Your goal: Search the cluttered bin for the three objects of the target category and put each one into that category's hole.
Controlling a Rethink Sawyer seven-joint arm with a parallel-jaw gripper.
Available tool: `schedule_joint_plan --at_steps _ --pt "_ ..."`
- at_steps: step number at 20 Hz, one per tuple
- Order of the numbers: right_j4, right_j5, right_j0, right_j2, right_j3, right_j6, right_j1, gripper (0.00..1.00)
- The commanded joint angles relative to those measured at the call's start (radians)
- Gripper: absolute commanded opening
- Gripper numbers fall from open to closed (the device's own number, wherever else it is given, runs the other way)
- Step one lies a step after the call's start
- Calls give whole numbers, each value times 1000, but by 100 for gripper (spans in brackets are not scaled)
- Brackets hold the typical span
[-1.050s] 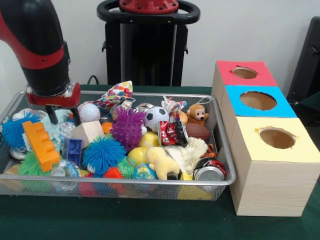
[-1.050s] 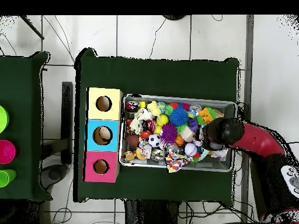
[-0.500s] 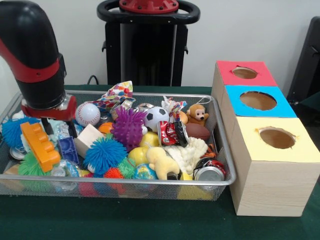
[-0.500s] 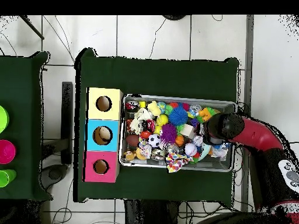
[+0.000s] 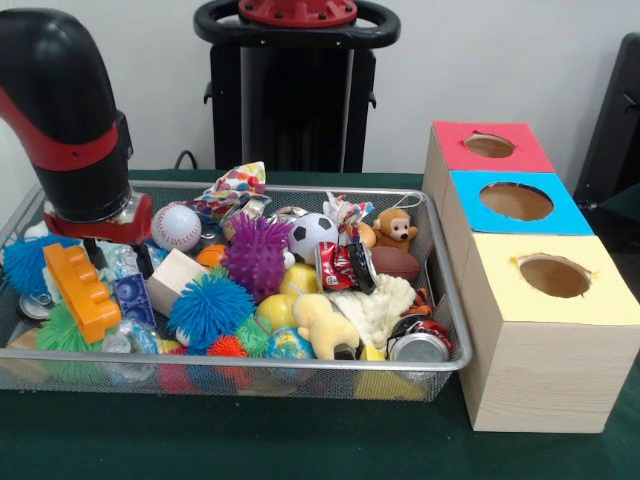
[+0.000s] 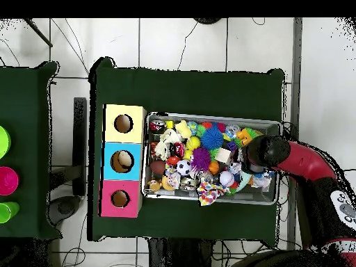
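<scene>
My gripper (image 5: 119, 262) hangs low in the left end of the wire bin (image 5: 300, 366). It is open, its two dark fingers (image 5: 143, 256) straddling crumpled clear plastic and a blue block (image 5: 133, 298). An orange toy brick (image 5: 78, 290) lies just in front, a wooden block (image 5: 178, 276) and a baseball (image 5: 177, 227) to its right. In the overhead view the arm (image 6: 268, 151) covers the gripper. Beside the bin stand three boxes with round holes: red (image 5: 455, 150), blue (image 5: 565, 215), yellow (image 5: 610, 300).
The bin is packed: purple spiky ball (image 5: 256, 255), blue spiky ball (image 5: 207, 308), soccer ball (image 5: 312, 234), monkey plush (image 5: 394, 228), brown football (image 5: 396, 263), crushed cans (image 5: 419, 343), yellow plush (image 5: 322, 324). Coloured cups (image 6: 5, 179) stand on a second table.
The gripper has come down and slightly left into the bin's left end over the last second. In the last half second it has hardly moved.
</scene>
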Motion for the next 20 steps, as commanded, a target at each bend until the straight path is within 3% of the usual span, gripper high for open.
schedule_joint_plan --at_steps 1,10,20 --pt "30 17 29 -11 18 123 19 100" --pt "63 120 60 -46 40 108 -51 100" --pt "55 35 75 -74 52 125 -11 100"
